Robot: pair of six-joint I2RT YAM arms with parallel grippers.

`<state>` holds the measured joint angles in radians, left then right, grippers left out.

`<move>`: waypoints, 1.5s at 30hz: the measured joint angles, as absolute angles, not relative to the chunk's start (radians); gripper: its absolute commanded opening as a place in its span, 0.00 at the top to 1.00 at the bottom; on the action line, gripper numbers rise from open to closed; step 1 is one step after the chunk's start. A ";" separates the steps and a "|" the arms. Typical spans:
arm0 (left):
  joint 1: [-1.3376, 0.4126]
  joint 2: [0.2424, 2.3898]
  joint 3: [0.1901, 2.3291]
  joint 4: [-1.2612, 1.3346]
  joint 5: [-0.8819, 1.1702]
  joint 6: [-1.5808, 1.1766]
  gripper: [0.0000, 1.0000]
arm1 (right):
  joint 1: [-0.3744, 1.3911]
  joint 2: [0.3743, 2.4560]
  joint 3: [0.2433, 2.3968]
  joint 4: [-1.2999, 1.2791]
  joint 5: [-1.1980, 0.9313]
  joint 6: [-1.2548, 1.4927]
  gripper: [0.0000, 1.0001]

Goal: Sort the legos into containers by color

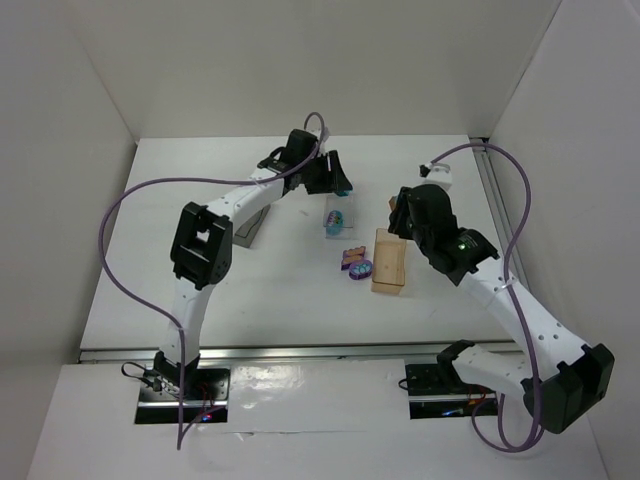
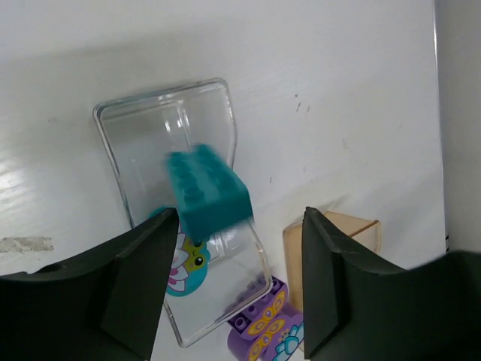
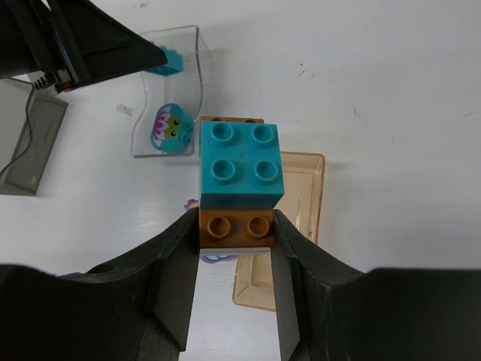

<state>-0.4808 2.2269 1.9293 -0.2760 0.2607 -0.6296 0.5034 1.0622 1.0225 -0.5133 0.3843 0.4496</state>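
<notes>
Now, your left claw (image 2: 240, 226) is released, fingers (image 2: 143, 286) spread wide. A loose teal brick (image 2: 207, 188), blurred, touches neither finger and shows over the clear bin (image 2: 143, 120). In that bin lies a round teal piece (image 2: 184, 263) with a painted face. Purple pieces (image 2: 263, 323) rest on the surface (image 2: 338, 75) just beside it. Your right claw (image 3: 237, 233) is clenched on an orange brick (image 3: 225, 224) with a stacked teal brick (image 3: 240, 162) on top, held over the amber bin (image 3: 304, 195). The dark grey bin (image 3: 30, 143) sits well off to the left.
</notes>
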 measured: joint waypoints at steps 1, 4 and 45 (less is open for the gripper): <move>-0.483 2.233 1.931 -0.289 0.256 -0.632 0.24 | 0.501 1.057 1.023 -0.517 0.383 0.448 0.83; -0.484 2.236 1.927 -0.313 0.243 -0.631 0.21 | 0.498 1.044 1.023 -0.521 0.372 0.445 0.83; -0.437 1.703 1.283 0.258 1.415 -0.485 0.14 | 0.470 1.187 1.007 -0.395 -0.918 0.110 0.83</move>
<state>-0.4370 1.7031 1.2831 0.2577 1.4151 -0.4850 0.4702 1.1870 1.0069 -0.3954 -0.9176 0.1101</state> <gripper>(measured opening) 0.881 0.458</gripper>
